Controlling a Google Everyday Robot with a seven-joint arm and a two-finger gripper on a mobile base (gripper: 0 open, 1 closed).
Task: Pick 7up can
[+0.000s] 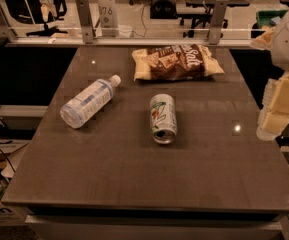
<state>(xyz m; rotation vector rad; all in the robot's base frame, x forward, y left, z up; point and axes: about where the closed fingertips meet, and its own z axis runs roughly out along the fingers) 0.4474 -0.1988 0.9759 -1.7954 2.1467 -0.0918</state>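
Observation:
The 7up can (163,117) lies on its side near the middle of the dark table (134,179), its open silver end facing the front edge. It is pale white-green with a green and red logo. My gripper (279,104) hangs at the right edge of the view, over the table's right side, well to the right of the can and apart from it. It holds nothing that I can see.
A clear plastic water bottle (89,101) with a white cap lies on its side left of the can. A brown and cream chip bag (176,62) lies behind the can. A metal rail with posts (84,19) runs along the table's far edge.

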